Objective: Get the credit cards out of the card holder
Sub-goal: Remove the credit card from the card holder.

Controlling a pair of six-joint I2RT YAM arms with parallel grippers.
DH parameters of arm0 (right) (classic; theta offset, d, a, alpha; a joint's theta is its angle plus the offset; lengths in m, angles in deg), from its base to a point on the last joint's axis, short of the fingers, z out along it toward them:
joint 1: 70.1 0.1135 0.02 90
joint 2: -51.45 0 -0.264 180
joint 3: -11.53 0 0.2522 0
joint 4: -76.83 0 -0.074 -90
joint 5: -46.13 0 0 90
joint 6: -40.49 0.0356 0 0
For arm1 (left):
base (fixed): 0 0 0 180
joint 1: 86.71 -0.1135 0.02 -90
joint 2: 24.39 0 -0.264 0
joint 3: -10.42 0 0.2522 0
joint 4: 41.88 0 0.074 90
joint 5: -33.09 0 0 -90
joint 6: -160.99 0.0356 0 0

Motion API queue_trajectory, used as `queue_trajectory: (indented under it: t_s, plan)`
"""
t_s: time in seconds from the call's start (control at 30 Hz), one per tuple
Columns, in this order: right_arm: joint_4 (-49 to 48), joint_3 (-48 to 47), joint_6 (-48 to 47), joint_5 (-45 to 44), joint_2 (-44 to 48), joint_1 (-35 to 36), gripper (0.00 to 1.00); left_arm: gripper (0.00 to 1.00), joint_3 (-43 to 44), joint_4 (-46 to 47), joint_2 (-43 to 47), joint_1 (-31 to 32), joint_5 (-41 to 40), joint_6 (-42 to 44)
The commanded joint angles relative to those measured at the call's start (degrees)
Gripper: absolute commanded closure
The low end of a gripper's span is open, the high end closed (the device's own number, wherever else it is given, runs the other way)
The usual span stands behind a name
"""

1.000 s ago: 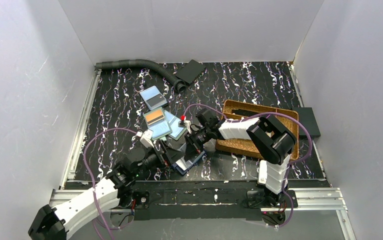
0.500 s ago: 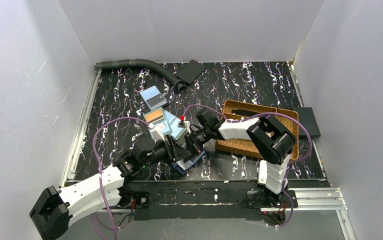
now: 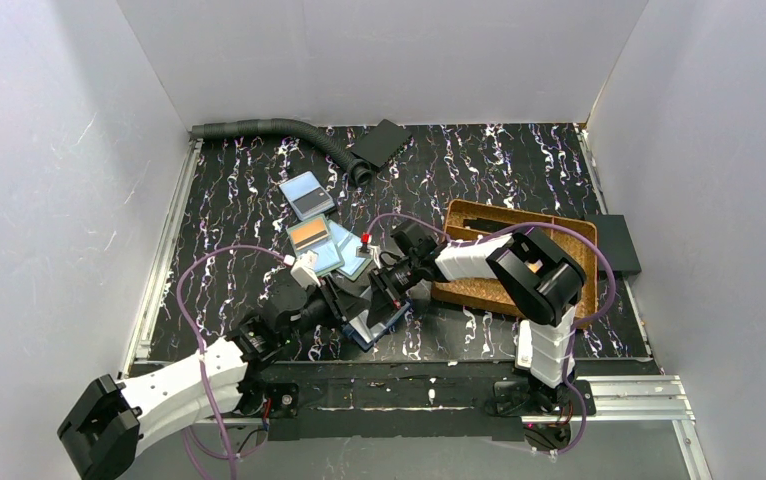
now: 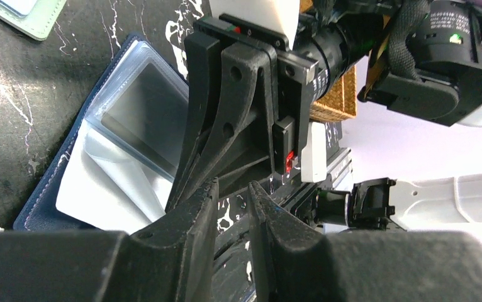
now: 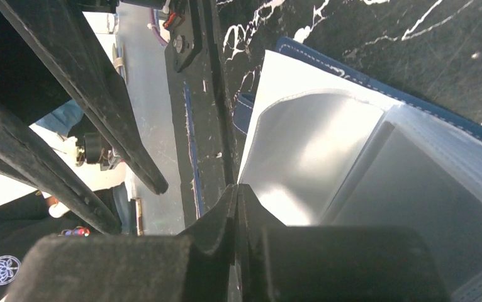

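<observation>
1. Holder (image 4: 119, 145) lies open on the table (image 3: 229, 200), near centre front, under both grippers.
2. Left gripper (image 4: 233, 189): fingers narrowly apart, empty.
3. Right gripper (image 5: 236, 192): fingers pressed together over a sleeve.
4. Cards (image 3: 307, 196) lie behind.

This is a robotics lab test cell, not a lived-in room. Plain white panels (image 3: 379, 50) box in the worktop (image 3: 519, 165) behind and to both sides of the fingers (image 3: 341, 298), and bare aluminium rails (image 3: 157, 280) frame its edges. Two white-and-black arms (image 3: 189, 385) are bolted to a mounting bar (image 3: 439, 392) on the near side of the fingers, with loose purple cables (image 3: 191, 300) looping off them. A grey corrugated hose (image 3: 269, 128) lies well beyond the fingers by the back panel. In the right wrist view, a person (image 5: 12, 251) in a dark T-shirt with a white emblem shows past the worktop's near edge.
</observation>
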Motion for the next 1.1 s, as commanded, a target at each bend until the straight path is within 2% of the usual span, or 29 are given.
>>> queue_trajectory:
  t_s: [0.0,0.43,0.73,1.07]
  plan:
    - [-1.40,0.56,0.53,0.68,-0.93,0.41,0.91,0.78,-1.27,2.76,-0.33,0.19,-3.04,-0.57]
    - [-0.92,0.31,0.57,1.19,-2.14,0.41,0.91,0.83,-3.08,5.00,-4.29,0.20,-7.34,-2.21]
    - [-0.19,0.33,-0.36,0.26,-1.58,0.92,0.91,0.85,-0.85,5.42,-10.52,0.18,-4.96,-2.97]
    - [2.49,-0.50,-3.92,-0.42,-0.99,1.02,0.91,0.86,-1.73,5.64,-12.34,0.19,-4.92,-3.87]
